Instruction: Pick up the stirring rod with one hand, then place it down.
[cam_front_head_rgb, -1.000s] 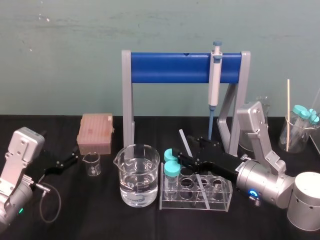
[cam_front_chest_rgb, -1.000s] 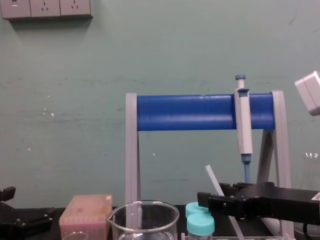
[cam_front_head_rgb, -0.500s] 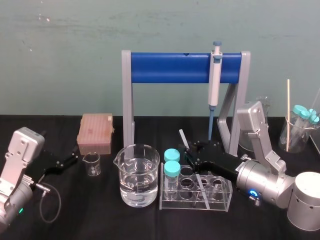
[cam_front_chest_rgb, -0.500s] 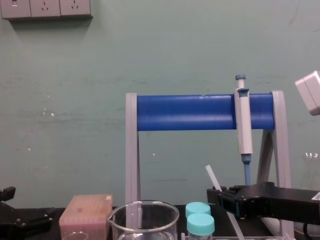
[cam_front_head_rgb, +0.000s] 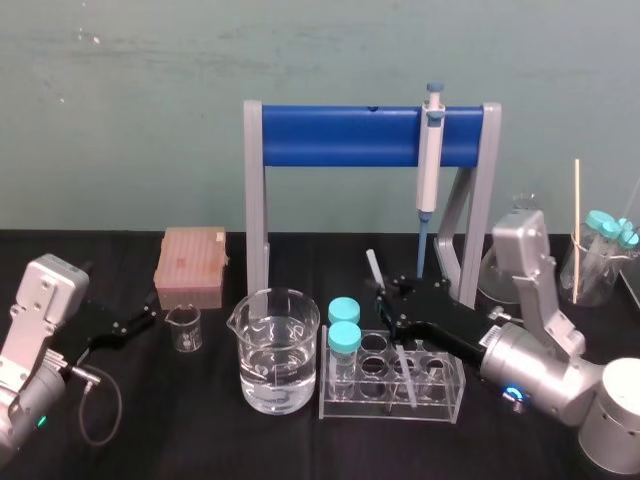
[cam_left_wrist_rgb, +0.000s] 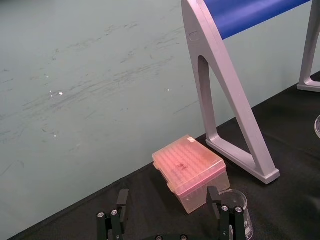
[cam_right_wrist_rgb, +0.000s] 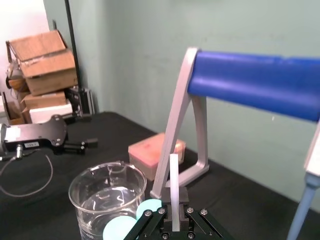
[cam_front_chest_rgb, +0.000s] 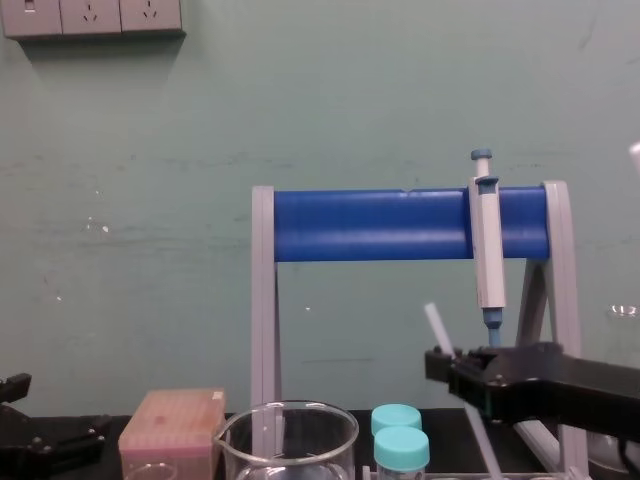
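"Above the middle of the desk, over the back of the test-tube rack, the right gripper (cam_front_head_rgb: 388, 305) pinches the stirring rod (cam_front_head_rgb: 373, 268) partway along. What does this step need?"

"A straight lift, I'd say. The rod's lower end slants down at the test-tube rack (cam_front_head_rgb: 440, 405), and I can't tell if it clears the wells, so a sideways swing risks a snag."

"And the pose?"

"The arm reaches in low from the desk's right edge, the rod's top leaning back and left. The left gripper (cam_front_head_rgb: 135, 322) lies by the left edge, fingers spread."
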